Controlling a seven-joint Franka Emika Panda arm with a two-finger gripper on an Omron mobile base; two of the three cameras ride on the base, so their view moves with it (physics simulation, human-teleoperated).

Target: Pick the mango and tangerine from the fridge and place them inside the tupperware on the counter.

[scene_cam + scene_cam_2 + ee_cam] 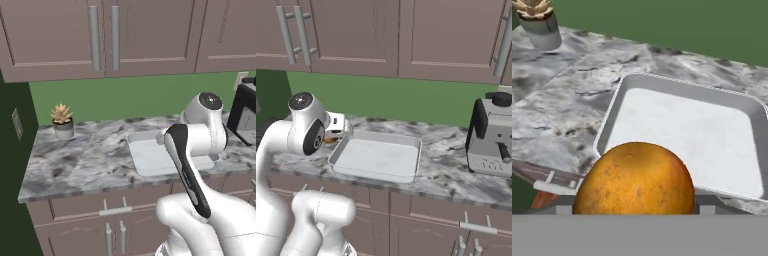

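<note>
Your gripper [634, 212] is clamping the orange, speckled mango [634, 180] between its fingers, hovering at the tupperware's [682, 135] near-left rim; the tupperware is sitting on the counter [557, 100], nothing inside it.

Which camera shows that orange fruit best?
The hand view: the fruit sits big and close, before the tupperware. The right base view shows an orange sliver beside the arm; the left base view has the arm there.

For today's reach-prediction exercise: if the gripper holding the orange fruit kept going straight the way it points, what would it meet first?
Probably the tupperware on the counter, its near rim or floor; exact depth is unclear. The gripper holds the fruit.
</note>
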